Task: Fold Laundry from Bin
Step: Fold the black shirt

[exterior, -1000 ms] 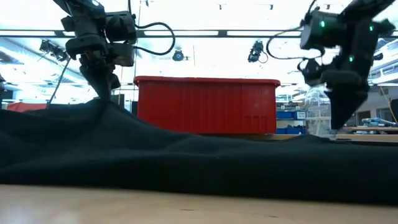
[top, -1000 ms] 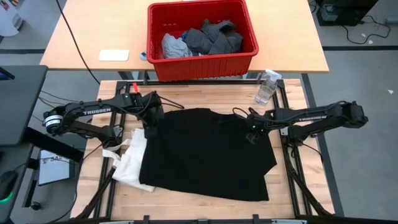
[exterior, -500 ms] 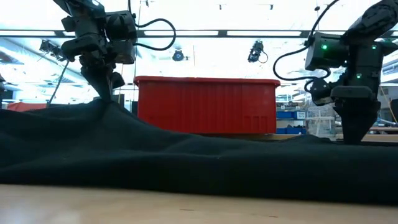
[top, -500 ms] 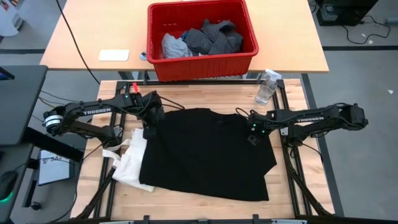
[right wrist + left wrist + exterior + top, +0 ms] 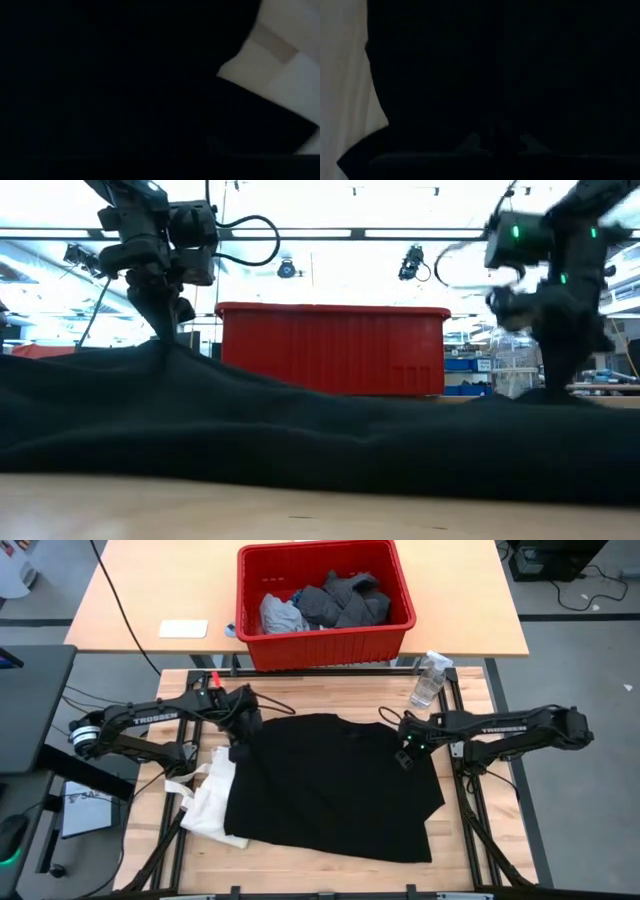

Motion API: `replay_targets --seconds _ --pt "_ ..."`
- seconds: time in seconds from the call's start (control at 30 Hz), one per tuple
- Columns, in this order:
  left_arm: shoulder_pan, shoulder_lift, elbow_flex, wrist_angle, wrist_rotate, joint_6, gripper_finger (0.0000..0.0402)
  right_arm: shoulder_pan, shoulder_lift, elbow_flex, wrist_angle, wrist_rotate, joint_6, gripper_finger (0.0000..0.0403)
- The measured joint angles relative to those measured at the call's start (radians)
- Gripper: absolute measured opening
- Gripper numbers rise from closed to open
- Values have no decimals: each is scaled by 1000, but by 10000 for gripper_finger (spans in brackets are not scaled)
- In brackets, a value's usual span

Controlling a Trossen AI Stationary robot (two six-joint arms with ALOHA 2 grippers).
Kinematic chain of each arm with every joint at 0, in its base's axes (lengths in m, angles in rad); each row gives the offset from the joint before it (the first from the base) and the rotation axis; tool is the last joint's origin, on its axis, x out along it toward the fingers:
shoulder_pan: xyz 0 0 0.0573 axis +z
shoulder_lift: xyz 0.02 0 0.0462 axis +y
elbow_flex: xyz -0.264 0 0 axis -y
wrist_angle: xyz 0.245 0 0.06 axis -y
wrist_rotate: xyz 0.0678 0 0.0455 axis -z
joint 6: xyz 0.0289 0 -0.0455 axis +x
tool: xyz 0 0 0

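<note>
A black T-shirt (image 5: pixel 330 790) lies spread over the near table, its left part on a cream tote bag (image 5: pixel 208 802). My left gripper (image 5: pixel 237 752) is at the shirt's far left corner, shut on the cloth. My right gripper (image 5: pixel 403 759) stands on the shirt's far right part and points down, shut on the cloth there. The red bin (image 5: pixel 330 648) stands on the far table and holds grey and blue laundry (image 5: pixel 330 600). In the low view the shirt (image 5: pixel 300 440) fills the foreground in front of the bin (image 5: pixel 335 350). My left gripper holds the shirt's far left corner (image 5: pixel 168 352) from above, fingers slanting down. The cloth there is drawn up into a small peak below the fingers, and the rest lies on the table. My right gripper meets the shirt's far right part (image 5: pixel 545 395) from above, fingers pointing down. The dark cloth and blur hide how much cloth sits between the fingers. The shirt around them lies on the table.
A clear spray bottle (image 5: pixel 428 680) stands at the table's far right corner. A white card (image 5: pixel 183 628) lies on the far table, left of the bin. The tote's handles (image 5: pixel 185 790) stick out left of the shirt. Bare wood shows along the near edge (image 5: pixel 320 875).
My right gripper has rolled about its wrist, swung a little over the shirt's far right part, and shut its fingers there. The shirt has kept its place.
</note>
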Motion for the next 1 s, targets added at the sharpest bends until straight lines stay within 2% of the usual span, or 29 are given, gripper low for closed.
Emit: replay_targets --seconds 0.23,0.4,0.6,0.83,1.0 --pt "-1 -7 0 -21 -27 31 0 42 1 297 -436 180 135 2" --pt "0 -7 36 64 -135 41 0 26 3 382 -653 301 251 1" --pt "47 -7 127 138 -285 164 0 -44 4 369 -640 349 260 1" --pt "201 15 130 175 -297 231 0 -151 7 365 -589 498 256 0" --pt "260 71 79 287 -287 234 15 -245 42 308 -456 456 143 0"
